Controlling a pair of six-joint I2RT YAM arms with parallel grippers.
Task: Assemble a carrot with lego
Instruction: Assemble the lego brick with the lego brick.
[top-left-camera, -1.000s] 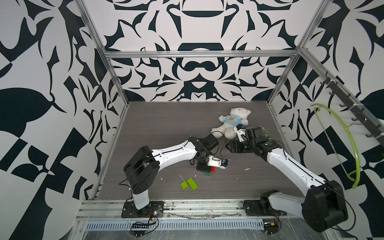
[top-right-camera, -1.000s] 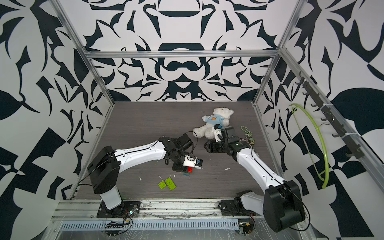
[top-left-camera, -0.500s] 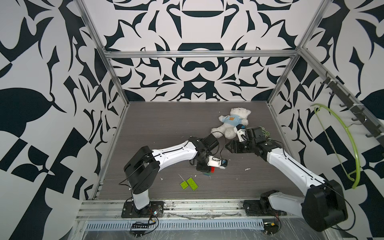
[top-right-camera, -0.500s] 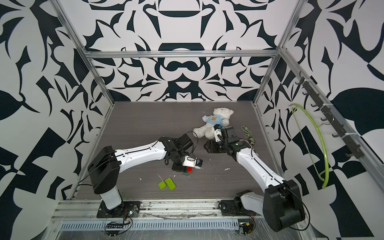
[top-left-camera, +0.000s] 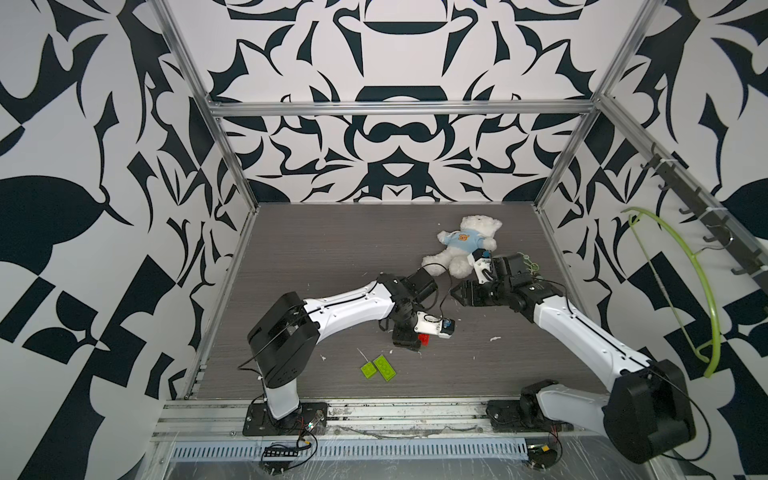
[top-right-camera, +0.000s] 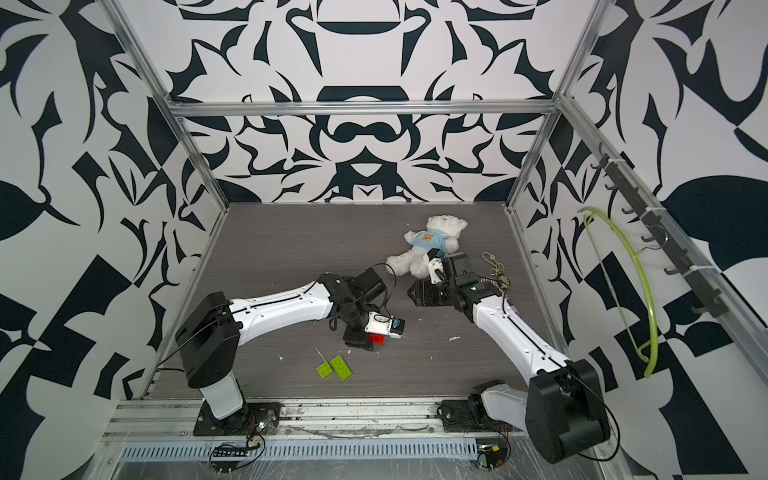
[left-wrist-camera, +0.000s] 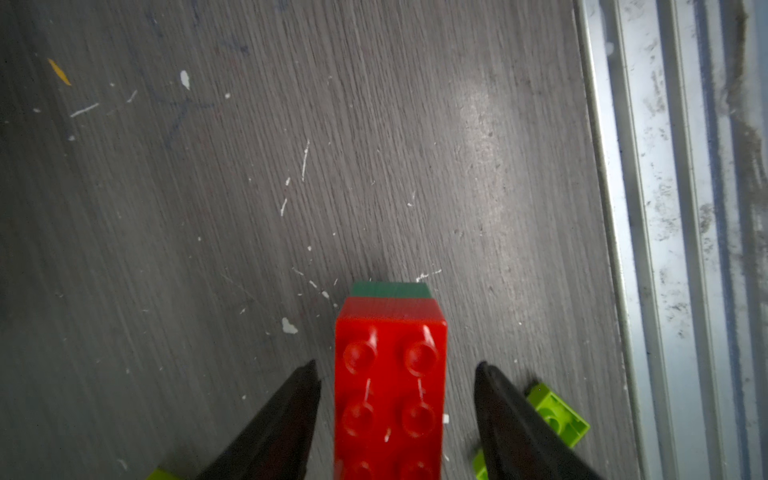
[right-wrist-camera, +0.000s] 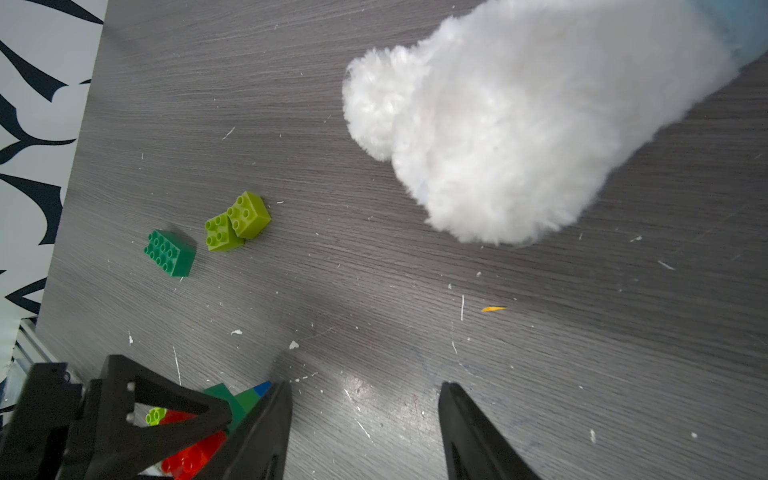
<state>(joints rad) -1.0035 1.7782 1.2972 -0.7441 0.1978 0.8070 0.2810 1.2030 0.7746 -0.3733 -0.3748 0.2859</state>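
Grey wood-grain counter (left-wrist-camera: 374, 124) fills the left wrist view, and the change is plain there: the left fingers (left-wrist-camera: 286, 415), clamped shut a second ago, now stand parted. A strip of bare counter shows on either side of the red brick (left-wrist-camera: 390, 382), so they hold nothing. My reading is that the red layer is seated and has been let go, and that the leafy top is still to add. The carrot (right-wrist-camera: 243, 401) sits mid-counter toward the front rail, directly under the left wrist. It has a blue tip (right-wrist-camera: 262, 388), dark green layers and the studded red band; whether it stands or leans I cannot tell. Two lime-green bricks (top-left-camera: 378, 368) lie loose just in front of it. A dark green brick (right-wrist-camera: 170, 253) and a touching lime pair (right-wrist-camera: 237, 224) lie further off. The right fingers (right-wrist-camera: 266, 436) hang open and empty beside the teddy bear (top-left-camera: 465, 245).
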